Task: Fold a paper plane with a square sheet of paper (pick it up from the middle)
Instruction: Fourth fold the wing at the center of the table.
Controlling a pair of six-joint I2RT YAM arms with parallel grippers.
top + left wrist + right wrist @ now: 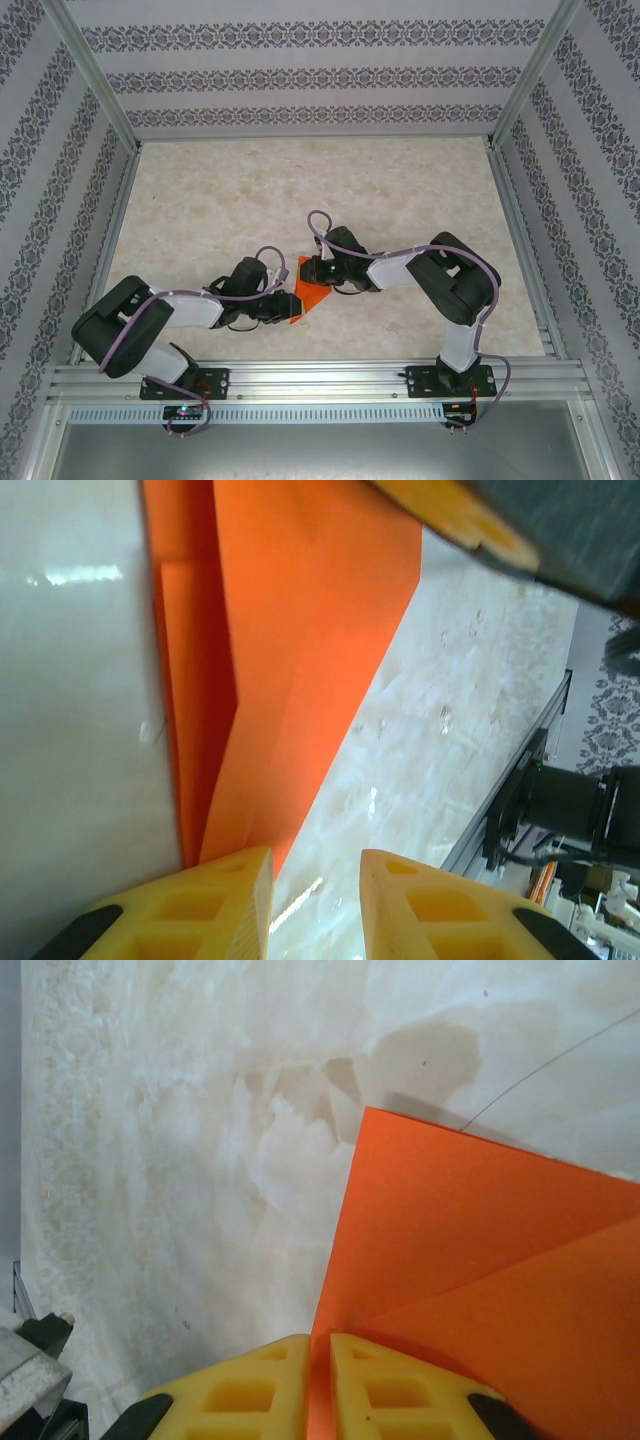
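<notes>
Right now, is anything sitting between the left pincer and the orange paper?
Nothing visible does. The left pincer is open and the folded orange paper reaches right up to it, with bare table showing in its gap. The right pincer is shut on the paper's edge.

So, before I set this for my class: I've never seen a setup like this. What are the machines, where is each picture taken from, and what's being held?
These are two robot arms on a table: a left arm and a right arm, each ending in a two-finger gripper. One picture looks down from above; the others come from cameras on the wrists, showing each arm's own yellow fingers. Between them is a partly folded orange paper. The right gripper is pinching its edge; the left gripper is open beside it.
</notes>
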